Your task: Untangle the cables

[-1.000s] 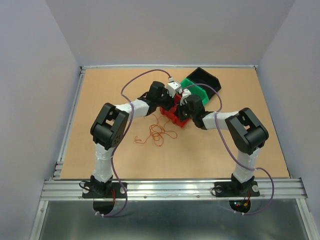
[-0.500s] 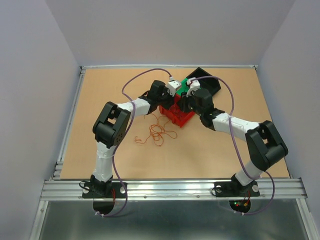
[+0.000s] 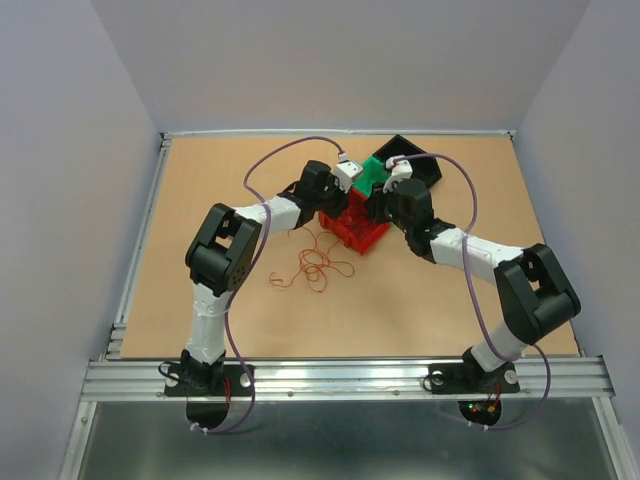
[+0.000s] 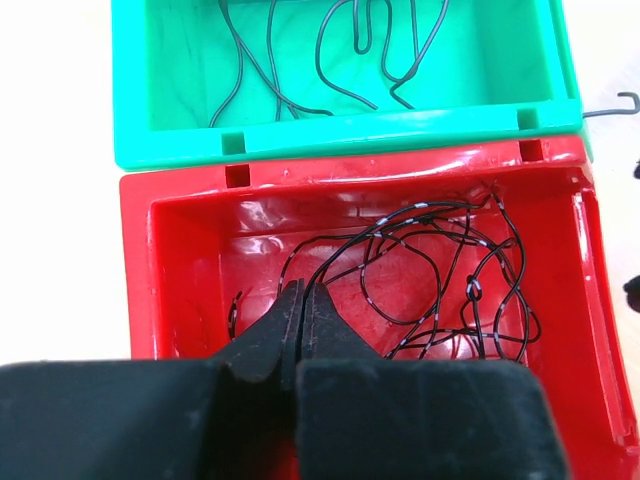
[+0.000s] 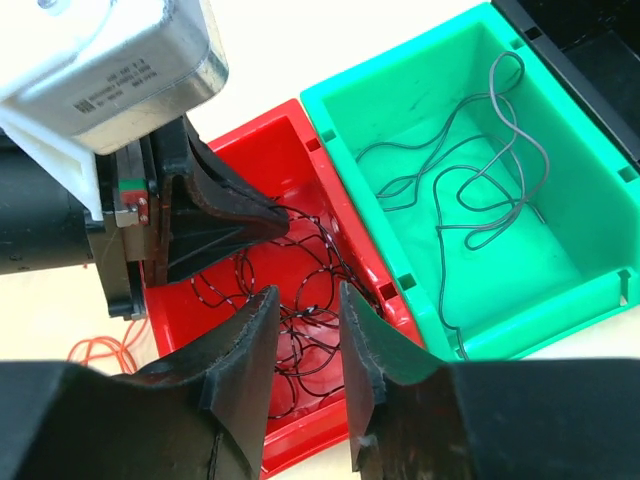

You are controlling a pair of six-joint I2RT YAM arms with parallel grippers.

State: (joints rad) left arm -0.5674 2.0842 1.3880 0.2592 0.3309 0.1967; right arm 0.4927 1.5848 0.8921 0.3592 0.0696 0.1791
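Just ahead of the left gripper (image 4: 300, 292), whose jaws are pressed together, the black wires (image 4: 440, 275) sprawl in a tangle stretched sideways across the red bin (image 4: 180, 260). One strand leads off its tips; whether it is pinched I cannot tell. The right gripper (image 5: 308, 298) hovers over the same tangle, jaws narrowly apart, empty. Beyond and right of it, grey wires (image 5: 470, 190) run lengthwise away in the green bin (image 5: 560, 290). Orange wires (image 3: 315, 265) coil on the table (image 3: 200, 180) on the near side of the left gripper
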